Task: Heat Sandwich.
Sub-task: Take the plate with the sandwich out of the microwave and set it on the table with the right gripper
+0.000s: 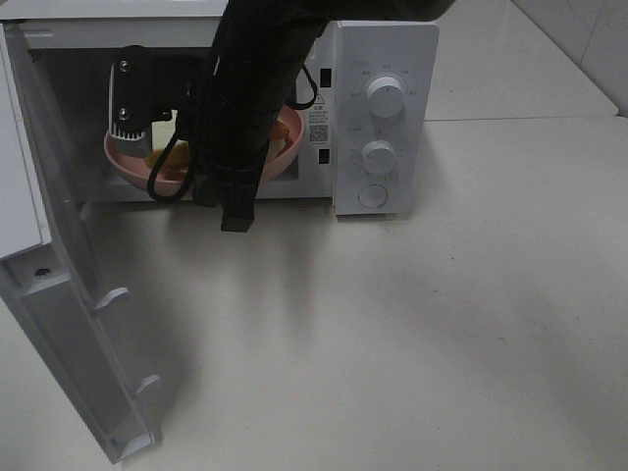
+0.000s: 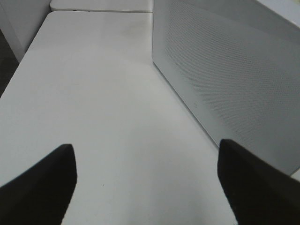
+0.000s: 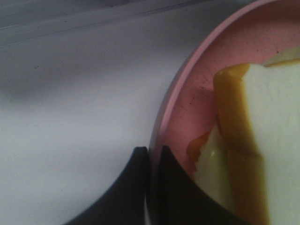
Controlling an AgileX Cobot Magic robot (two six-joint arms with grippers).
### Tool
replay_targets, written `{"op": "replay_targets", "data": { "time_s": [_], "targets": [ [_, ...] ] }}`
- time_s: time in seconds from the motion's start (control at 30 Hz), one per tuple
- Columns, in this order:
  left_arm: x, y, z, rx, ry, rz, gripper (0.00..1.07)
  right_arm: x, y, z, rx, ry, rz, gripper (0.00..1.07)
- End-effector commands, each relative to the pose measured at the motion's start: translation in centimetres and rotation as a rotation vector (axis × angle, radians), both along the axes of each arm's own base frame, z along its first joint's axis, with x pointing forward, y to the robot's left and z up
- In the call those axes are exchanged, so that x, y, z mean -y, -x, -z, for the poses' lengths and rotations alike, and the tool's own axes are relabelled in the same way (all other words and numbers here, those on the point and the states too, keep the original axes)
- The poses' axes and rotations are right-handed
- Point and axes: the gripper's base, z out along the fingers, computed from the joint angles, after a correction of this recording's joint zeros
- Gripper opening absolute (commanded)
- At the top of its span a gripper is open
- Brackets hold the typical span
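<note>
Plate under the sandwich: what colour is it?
Pink; the plate shows best in the right wrist view, rim pinched by the right gripper.

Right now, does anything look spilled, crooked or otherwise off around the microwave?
Nothing spilled or damaged. The plate sits inside the microwave, the right gripper pinching its rim, with the sandwich on it. The door hangs wide open.

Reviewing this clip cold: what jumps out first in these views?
The black right arm reaching into the open microwave dominates the high view, hiding much of the pink plate at the cavity mouth. In the right wrist view, the right gripper is shut on that plate's rim, with the sandwich lying on the plate just beside it. The microwave door is swung wide on the left, while the left gripper hovers open over bare table.
</note>
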Motion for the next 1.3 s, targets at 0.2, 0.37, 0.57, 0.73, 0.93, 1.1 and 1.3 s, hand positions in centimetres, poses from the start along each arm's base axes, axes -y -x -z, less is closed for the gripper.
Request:
{"op": "replay_targets", "data": {
  "time_s": [0.2,0.37,0.57,0.73,0.93,1.1,1.3],
  "targets": [
    [0.0,0.2,0.0,0.028,0.003,-0.005,0.78,1.8,3.5,-1.1,0.066,0.028,-0.049,0.0],
    [0.0,0.2,0.0,0.028,0.003,-0.005,0.78,2.4,5.3,-1.0,0.059,0.02,-0.045,0.0],
    [0.0,0.2,0.0,0.028,0.003,-0.005,0.78,3.3,7.4,-1.2,0.066,-0.002,-0.05,0.0],
    [0.0,0.2,0.0,0.028,0.003,-0.005,0.78,4.6,9.6,-1.3,0.043,-0.008,-0.032,0.0],
    [0.0,0.2,0.0,0.028,0.003,-0.005,0.78,6.5,11.4,-1.6,0.035,-0.019,-0.012,0.0],
    [0.0,0.2,0.0,0.028,0.003,-0.005,0.78,8.7,13.1,-2.0,0.024,-0.025,0.015,0.0],
    [0.0,0.2,0.0,0.028,0.003,-0.005,0.78,11.0,14.9,-2.0,0.007,-0.039,0.063,0.0]
  ]
}}
